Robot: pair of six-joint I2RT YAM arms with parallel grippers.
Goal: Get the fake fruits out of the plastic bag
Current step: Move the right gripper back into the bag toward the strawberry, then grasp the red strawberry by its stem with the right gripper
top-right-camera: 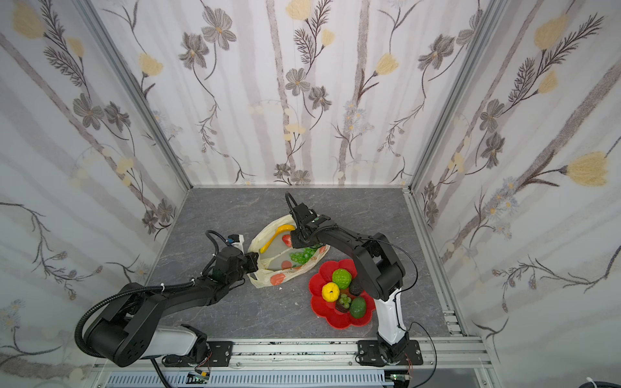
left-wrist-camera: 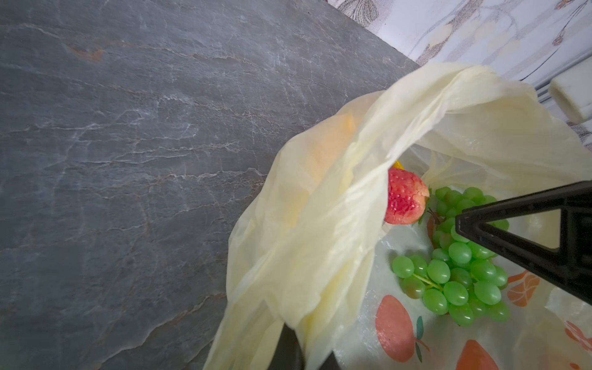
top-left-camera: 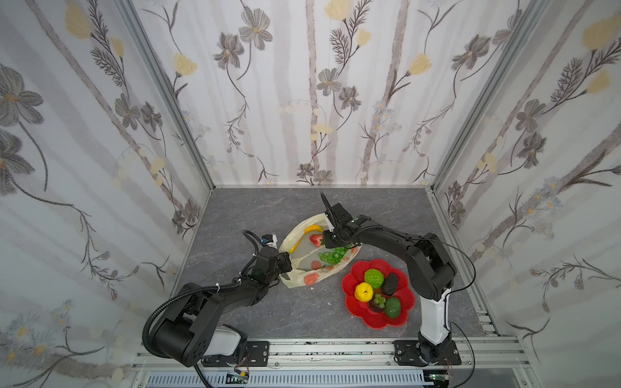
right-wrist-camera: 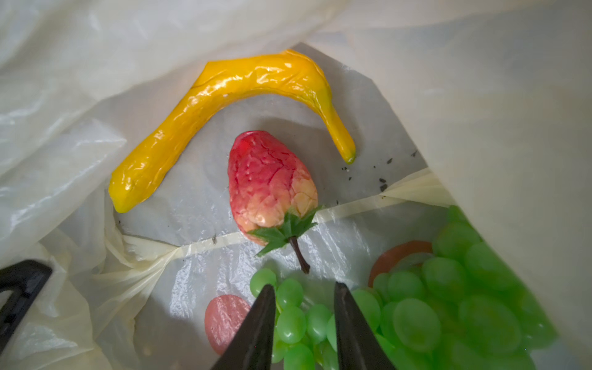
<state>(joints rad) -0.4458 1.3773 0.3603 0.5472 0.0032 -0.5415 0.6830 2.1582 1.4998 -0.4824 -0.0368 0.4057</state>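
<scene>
Plastic bag (top-left-camera: 295, 280) on surface (top-left-camera: 268, 312), mouth edge clamped in your left fingers (left-wrist-camera: 288, 347); film may slip, collapse. Grape bunch (right-wrist-camera: 416, 320) between and beside right fingers (right-wrist-camera: 259, 320), narrowly apart: single-grape pinch may drop bunch. Strawberry (right-wrist-camera: 269, 182) just beyond tips.

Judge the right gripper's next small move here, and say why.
Probably close the fingers on the grape bunch: the right gripper is inside the plastic bag with grapes between its parted fingers, while the left gripper pinches the bag's rim, holding its mouth open.
</scene>
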